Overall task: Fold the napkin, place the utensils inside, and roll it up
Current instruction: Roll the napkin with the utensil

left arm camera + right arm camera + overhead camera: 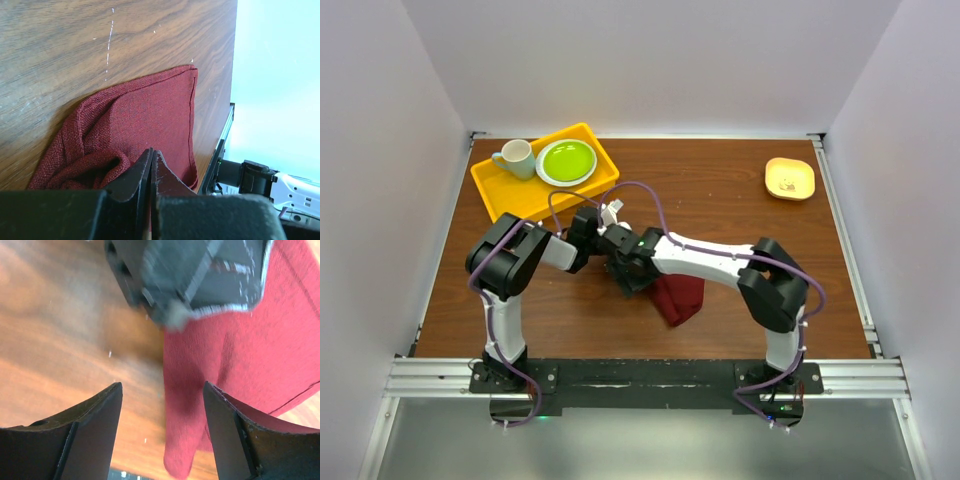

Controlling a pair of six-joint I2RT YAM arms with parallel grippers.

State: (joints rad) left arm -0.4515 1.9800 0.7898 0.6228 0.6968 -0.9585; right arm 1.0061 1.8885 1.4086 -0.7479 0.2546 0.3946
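Note:
The dark red napkin lies bunched on the wooden table in front of the arms. Both arms meet over its left edge. In the left wrist view the napkin spreads flat with a puckered fold rising toward my left gripper, whose jaws are pressed together on that fold. My left gripper also shows blurred from the right wrist, with cloth hanging below it. My right gripper stands open, a hanging lobe of napkin between its fingers without touching them. The utensils are out of view.
A yellow tray at the back left holds a green plate and a pale mug. A small yellow dish sits at the back right. The table's near edge runs close to the napkin.

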